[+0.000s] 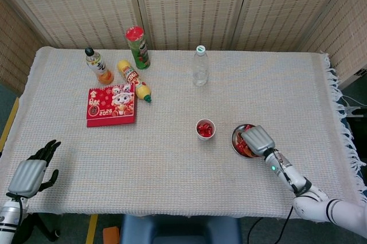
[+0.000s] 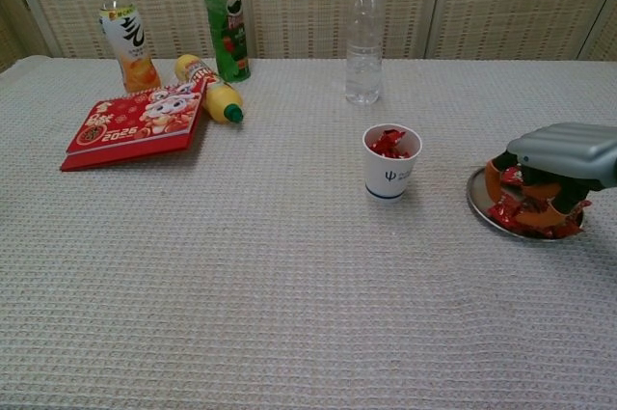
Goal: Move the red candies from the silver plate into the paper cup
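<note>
**Right hand down on the candy plate**

In the head view I see my right hand [image 1: 256, 139] lying over the silver plate [image 1: 235, 138], covering most of it. Some red candies [image 1: 242, 147] show beside it. The paper cup [image 1: 205, 128] stands just left of the plate, with red candies inside. My left hand [image 1: 31, 172] hovers over the table's near left edge, fingers apart, holding nothing.

In the chest view the right hand [image 2: 549, 174] is low on the silver plate [image 2: 476, 196], its fingers [image 2: 494, 178] curled down into the red candies [image 2: 510, 215] and touching them. I cannot tell if it really grips a candy. The paper cup [image 2: 390, 166] is near, not touching the plate.
</note>
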Controlling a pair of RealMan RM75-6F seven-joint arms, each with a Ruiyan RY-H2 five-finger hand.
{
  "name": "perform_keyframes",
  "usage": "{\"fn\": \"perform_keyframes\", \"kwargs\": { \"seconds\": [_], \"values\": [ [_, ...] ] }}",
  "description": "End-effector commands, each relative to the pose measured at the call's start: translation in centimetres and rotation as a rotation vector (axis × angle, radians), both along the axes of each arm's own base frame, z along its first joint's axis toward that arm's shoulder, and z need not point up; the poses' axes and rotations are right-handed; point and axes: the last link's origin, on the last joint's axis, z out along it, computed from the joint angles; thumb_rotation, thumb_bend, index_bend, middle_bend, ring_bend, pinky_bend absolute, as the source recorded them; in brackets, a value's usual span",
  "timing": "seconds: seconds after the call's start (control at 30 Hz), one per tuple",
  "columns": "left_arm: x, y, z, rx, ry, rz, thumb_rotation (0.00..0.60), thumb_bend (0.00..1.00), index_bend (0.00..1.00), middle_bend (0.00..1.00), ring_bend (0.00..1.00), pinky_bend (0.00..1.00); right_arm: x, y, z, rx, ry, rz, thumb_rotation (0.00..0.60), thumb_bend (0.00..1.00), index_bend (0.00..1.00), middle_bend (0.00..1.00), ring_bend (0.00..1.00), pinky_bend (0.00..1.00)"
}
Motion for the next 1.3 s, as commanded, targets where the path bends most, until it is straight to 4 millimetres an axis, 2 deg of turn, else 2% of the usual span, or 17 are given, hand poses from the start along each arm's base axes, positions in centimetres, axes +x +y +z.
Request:
{"fn": "perform_keyframes", "kwargs": {
  "seconds": [0.03,0.37,0.87,1.1,1.3],
  "values": [
    [0.0,0.0,0.0,0.0,0.0,0.001,0.6,0.48,0.0,0.0,0.15,0.38,-0.2,0.0,-0.1,0.005,0.013,-0.01,0.6,0.27,0.45,0.96,0.84,1.0],
    [-0.1,0.1,0.1,0.002,-0.002,0.006,0.6,0.48,0.0,0.0,0.15,0.38,0.1,-0.6,-0.6,-0.009,0.026,-0.006,0.6,0.27,0.48,0.96,0.84,1.0],
    [-0.2,0.1,0.1,0.002,-0.002,0.007,0.6,0.48,0.0,0.0,0.15,0.38,-0.5,-0.7,-0.9,-0.037,0.057,-0.021,0.6,0.27,0.64,0.96,0.85,1.0],
    [-0.1,0.1,0.1,0.002,-0.003,0.005,0.6,0.48,0.0,0.0,0.15,0.38,-0.4,-0.9,-0.6,-0.056,0.045,-0.024,0.6,0.37,0.68,0.96,0.85,1.0],
    [-0.1,0.1,0.1,0.003,-0.003,0.004,0.6,0.48,0.0,0.0,0.15,0.38,-0.1,-1.1,0.0,-0.078,0.022,-0.023,0.6,0.37,0.68,0.96,0.85,1.0]
  ]
}}
